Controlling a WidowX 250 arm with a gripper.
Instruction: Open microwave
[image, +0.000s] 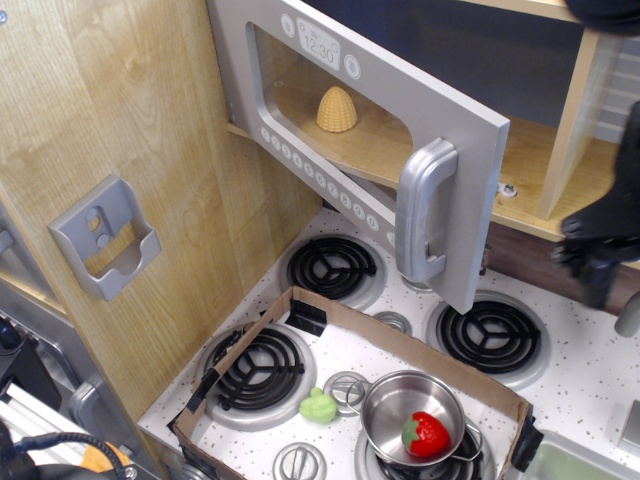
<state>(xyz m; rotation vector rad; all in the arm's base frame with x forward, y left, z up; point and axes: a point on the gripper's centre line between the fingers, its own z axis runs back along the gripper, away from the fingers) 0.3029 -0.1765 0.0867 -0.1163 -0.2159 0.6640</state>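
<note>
Leftmost, a small grey plastic holder hangs on the light wood-grain side panel of a toy kitchen. Above the stove, the toy microwave with its wide grey plastic door and clear window stands swung open toward the camera, clock display reading "12:30" along the top edge and a row of round buttons beneath the window. Behind the window, a pale yellow ribbed dome sits on the wooden shelf. The chunky silver vertical handle hangs free, nothing touching it. Below, a brown cardboard tray on the speckled white stovetop holds a green toy and a small steel pot containing a red strawberry. At far right, the black gripper is blurred and well apart from the door; whether its fingers are spread or closed cannot be told.
</note>
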